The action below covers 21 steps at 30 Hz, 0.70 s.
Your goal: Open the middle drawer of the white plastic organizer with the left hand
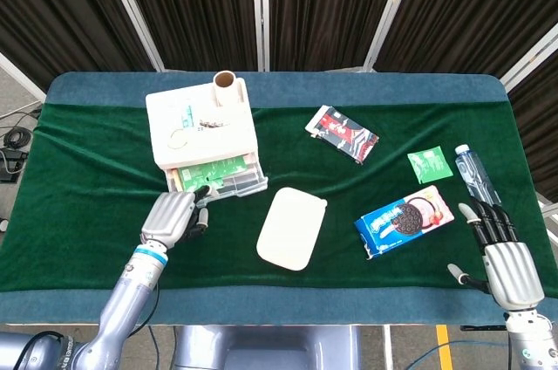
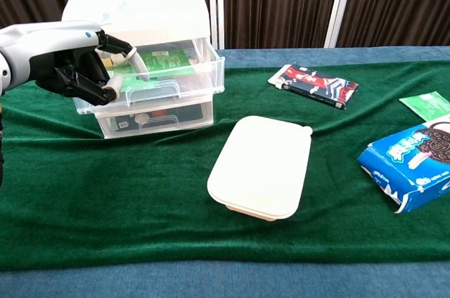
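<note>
1. The white plastic organizer (image 2: 140, 24) stands at the back left of the green tablecloth (image 2: 140, 199), a stack of clear drawers under an opaque white top.
2. The top drawer (image 2: 169, 91) juts forward well past the drawers below it, so its inside is open to view from above.
3. In the top drawer lies a flat green packet (image 1: 205, 170) with pale printing too small to read; other contents are blurred.
4. The bottom drawer (image 2: 158, 119) is pushed in; through its clear front show a red item and a small white label, neither legible.
5. The left hand (image 2: 74, 66) is clenched on the front left corner of the top drawer, fingers (image 2: 105, 87) curled over its front edge near the handle.
6. On the organizer's top rest a cardboard tube (image 1: 224, 82), upright at the back corner, and some small bits I cannot identify.
7. A cream lidded box (image 2: 261, 166) sits shut in the centre of the cloth.
8. A blue cookie pack (image 2: 411, 164) pictured with dark sandwich cookies lies at the right; its lettering cannot be read.
9. A dark red-and-white snack packet (image 2: 314, 85) lies behind the box, and a small green sachet (image 1: 430, 164) further right.
10. A water bottle (image 1: 473, 174) lies near the table's right edge.
11. The right hand (image 1: 501, 256) is held up at the right, fingers straight and apart, grasping nothing.
</note>
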Motion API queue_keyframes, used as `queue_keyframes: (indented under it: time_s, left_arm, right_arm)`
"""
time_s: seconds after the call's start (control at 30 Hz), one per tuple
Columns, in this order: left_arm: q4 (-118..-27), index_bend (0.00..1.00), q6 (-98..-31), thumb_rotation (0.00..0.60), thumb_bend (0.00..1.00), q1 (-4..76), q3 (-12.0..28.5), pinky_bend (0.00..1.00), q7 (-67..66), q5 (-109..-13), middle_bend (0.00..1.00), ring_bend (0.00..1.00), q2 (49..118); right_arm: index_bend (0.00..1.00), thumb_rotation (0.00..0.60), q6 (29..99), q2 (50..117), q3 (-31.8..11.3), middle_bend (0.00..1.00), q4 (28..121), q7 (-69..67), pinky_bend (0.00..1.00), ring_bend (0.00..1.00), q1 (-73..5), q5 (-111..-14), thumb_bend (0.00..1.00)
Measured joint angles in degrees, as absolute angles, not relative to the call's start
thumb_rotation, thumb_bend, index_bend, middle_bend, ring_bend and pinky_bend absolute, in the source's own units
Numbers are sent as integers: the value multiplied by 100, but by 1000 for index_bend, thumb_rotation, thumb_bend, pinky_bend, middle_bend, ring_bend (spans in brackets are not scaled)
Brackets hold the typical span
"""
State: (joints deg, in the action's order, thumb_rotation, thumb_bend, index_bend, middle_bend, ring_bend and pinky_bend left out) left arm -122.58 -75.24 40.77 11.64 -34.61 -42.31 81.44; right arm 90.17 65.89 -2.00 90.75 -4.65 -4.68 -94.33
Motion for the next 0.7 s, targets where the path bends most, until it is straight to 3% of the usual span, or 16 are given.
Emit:
queue_keyframes:
  time_s: [0.7]
  left_arm:
    - [-12336,366,-7555,600,726,4034,951,843,-3444,-4467,950,815,8154]
  right_arm:
    - [0,600,9025,6586,-197,0,9079,-460,0,0,-468,-9448,36]
